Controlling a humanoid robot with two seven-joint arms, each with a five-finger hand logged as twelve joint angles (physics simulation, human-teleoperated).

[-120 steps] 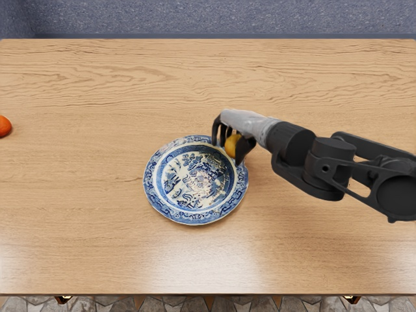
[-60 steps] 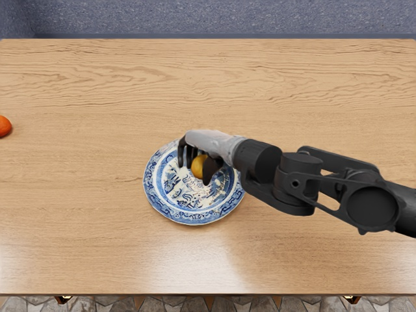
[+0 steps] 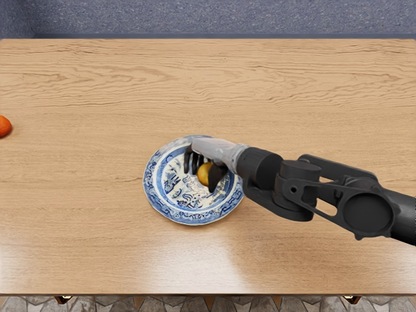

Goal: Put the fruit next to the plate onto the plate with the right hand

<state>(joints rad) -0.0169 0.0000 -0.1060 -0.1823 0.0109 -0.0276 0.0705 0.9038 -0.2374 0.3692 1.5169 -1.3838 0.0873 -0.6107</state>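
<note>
Right hand (image 3: 209,158) shifted right, fruit (image 3: 206,173) perhaps touching plate (image 3: 161,190)

- You get bright, uneven light over the table (image 3: 97,97) — the wood grain reads crisply towards the back but washes out towards the front edge.
- Just in front of the plate (image 3: 155,195), a pale sheen washes the wood.
- Right of the plate, the arm (image 3: 325,195) casts only a faint, soft shadow.

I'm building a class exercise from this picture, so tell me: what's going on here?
The robot's right hand, reaching in from the right, grips a small yellow fruit with its fingers curled around it, directly over the blue-and-white plate on the wooden table. Whether the fruit touches the plate cannot be told. A separate orange fruit lies at the table's far left edge.
</note>
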